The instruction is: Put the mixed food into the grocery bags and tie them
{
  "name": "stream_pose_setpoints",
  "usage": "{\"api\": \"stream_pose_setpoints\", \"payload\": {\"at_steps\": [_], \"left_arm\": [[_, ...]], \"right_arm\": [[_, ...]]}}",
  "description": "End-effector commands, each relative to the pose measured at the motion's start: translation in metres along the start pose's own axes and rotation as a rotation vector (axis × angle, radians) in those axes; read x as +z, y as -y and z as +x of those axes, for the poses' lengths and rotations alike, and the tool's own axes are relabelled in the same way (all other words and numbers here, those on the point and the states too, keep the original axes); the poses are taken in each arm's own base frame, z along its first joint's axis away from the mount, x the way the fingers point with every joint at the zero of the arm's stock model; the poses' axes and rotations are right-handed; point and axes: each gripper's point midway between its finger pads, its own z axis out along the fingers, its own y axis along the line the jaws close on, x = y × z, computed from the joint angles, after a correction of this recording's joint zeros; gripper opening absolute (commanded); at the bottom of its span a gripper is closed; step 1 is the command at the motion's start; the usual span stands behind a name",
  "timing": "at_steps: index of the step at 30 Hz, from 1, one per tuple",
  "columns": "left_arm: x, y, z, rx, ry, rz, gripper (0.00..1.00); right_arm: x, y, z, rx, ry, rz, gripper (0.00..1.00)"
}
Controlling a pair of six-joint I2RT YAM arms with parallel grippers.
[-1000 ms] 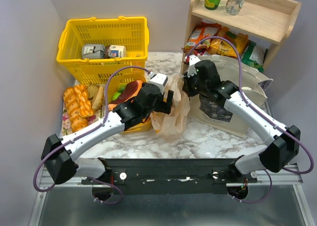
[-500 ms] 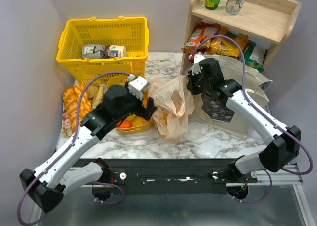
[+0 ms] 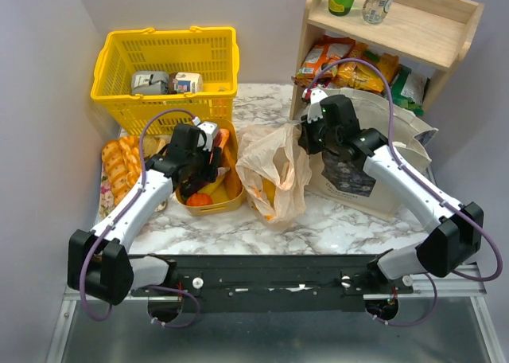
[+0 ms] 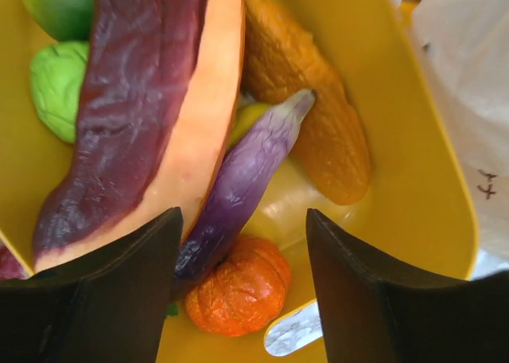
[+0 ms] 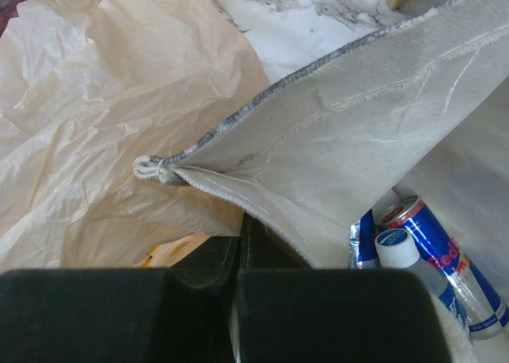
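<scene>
Loading step in hand. The left gripper (image 4: 242, 299), jaws apart, hovers over the purple eggplant (image 4: 238, 188) in the yellow tray (image 4: 398, 140), mid-frame. The right gripper (image 5: 239, 255), jaws together, apparently pinches the peach bag (image 5: 103, 140) at lower centre. The next move calls for descending and closing squarely across the eggplant.

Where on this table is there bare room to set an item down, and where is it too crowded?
Bare marble runs along the near edge, in front of the yellow tub, peach bag and canvas tote. A smaller patch lies at the back between the yellow basket and the wooden shelf. The left side is crowded with bread, tub and left hand.
</scene>
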Motion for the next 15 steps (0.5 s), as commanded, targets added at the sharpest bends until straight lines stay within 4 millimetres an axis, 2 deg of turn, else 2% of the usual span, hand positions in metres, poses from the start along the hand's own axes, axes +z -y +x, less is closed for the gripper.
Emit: {"api": "stream_pose_setpoints", "payload": {"at_steps": [1,4,8,10,12,15], "left_arm": [[-0.004,-0.001,0.01,0.009,-0.035,-0.008,0.65],[-0.002,-0.001,0.019,-0.021,-0.097,-0.021,0.63],[-0.001,0.004,0.052,-0.048,-0.263,-0.082,0.58],[-0.003,0.009,0.061,-0.034,-0.282,-0.118,0.58],[-0.005,0.02,0.062,-0.001,-0.271,-0.114,0.61],[-0.004,0.016,0.066,0.007,-0.272,-0.139,0.65]], "right_arm": [[-0.002,0.001,0.002,-0.009,0.011,-0.015,0.07],[-0.001,0.0,0.003,-0.01,0.009,-0.022,0.07],[0.002,0.0,0.003,-0.013,0.008,-0.029,0.07],[0.003,-0.001,0.004,-0.016,0.005,-0.031,0.07],[0.004,-0.002,0.004,-0.016,0.005,-0.039,0.07],[0.005,-0.004,0.005,-0.016,0.004,-0.05,0.07]]}}
